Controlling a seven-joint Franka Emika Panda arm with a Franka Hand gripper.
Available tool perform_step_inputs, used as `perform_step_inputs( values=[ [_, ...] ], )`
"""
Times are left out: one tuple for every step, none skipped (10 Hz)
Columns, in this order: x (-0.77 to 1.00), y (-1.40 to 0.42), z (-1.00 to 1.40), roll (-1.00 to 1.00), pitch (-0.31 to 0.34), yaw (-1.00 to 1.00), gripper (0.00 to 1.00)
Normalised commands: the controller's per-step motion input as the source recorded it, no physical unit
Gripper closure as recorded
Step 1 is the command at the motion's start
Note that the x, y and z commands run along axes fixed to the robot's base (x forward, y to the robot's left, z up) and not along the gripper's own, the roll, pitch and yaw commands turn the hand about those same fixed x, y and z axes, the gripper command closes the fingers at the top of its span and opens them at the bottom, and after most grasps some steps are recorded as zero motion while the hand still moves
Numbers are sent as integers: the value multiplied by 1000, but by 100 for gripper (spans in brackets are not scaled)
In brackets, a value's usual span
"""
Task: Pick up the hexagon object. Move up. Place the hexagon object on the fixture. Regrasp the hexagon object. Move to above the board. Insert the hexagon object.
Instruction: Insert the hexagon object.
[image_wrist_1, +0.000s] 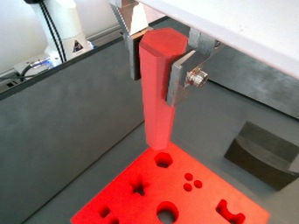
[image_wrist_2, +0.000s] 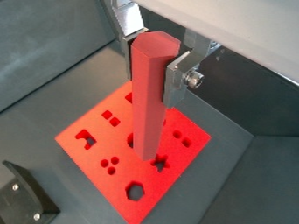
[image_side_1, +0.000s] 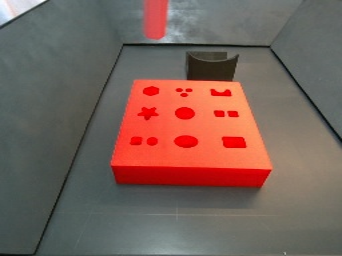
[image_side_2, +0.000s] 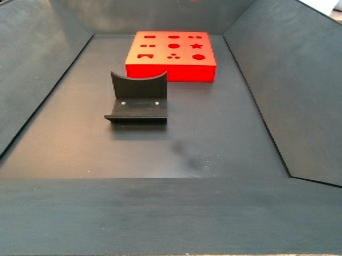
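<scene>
My gripper is shut on the hexagon object, a slim red-pink bar that hangs upright from between the silver fingers; both wrist views show it. Its lower end hangs well above the red board, over the cut-outs. In a side view only the bar's lower end shows at the top edge, high above the board's far left part; the gripper itself is out of that frame. The dark fixture stands bare behind the board, and shows nearer the camera in the other side view.
Board and fixture sit on the dark grey floor of a bin with sloping walls. White equipment and cables lie beyond one wall. The fixture stands a short way off one board edge.
</scene>
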Motion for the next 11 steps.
perform_step_inputs(
  values=[
    [-460,314,-329,-31,-53,-260,100],
    [-320,114,-351,-104,-74,-634,100],
    [-151,34,-377,-111,-34,-743,100],
    [0,26,-434,-167,-66,-726,100],
    [0,94,-431,-206,-99,-643,100],
    [77,197,-417,-230,-94,-543,100],
    [137,254,-409,-297,-126,-454,100],
    [131,326,-226,-383,-224,-317,100],
    [109,371,-151,-414,-261,-240,100],
    [49,374,-186,-396,-251,-246,100],
    [0,220,-340,-303,-259,-151,100]
  ],
)
